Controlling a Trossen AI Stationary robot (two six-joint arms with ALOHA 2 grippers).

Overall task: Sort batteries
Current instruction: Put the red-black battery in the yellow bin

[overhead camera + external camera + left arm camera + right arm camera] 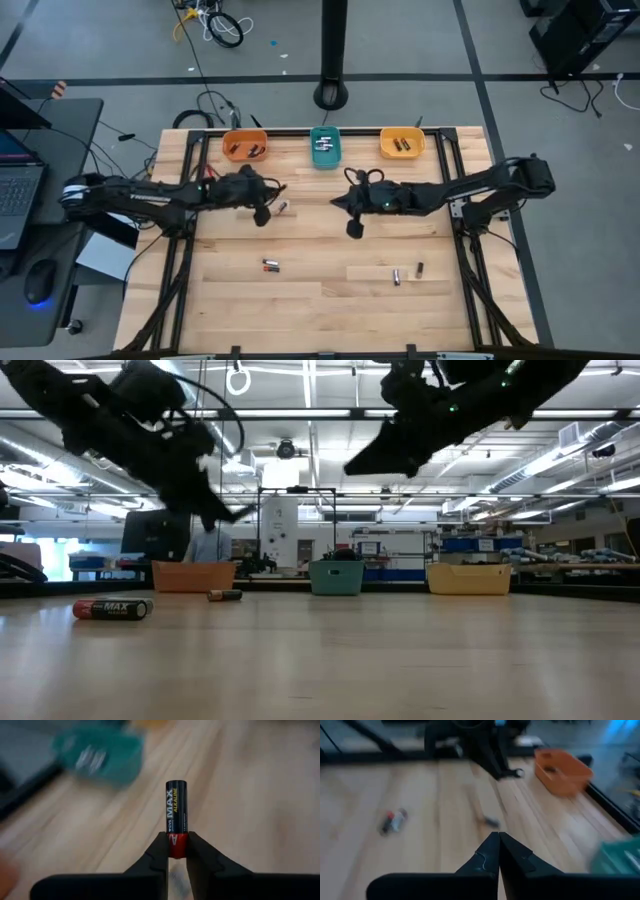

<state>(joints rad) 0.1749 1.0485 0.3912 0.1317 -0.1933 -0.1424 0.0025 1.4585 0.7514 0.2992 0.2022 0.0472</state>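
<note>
Left pincer raised, clamping upright battery, right pincer shut

battery — "max alkaline"

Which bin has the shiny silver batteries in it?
The teal bin, the middle one of the three. The orange bin on its left and the yellow bin on its right hold darker batteries.

Right gripper hangs above the wooden table, fingers pressed together and holding nothing; a battery lies off to one side; the orange bin sits farther off; a teal bin shows at the edge.
</note>
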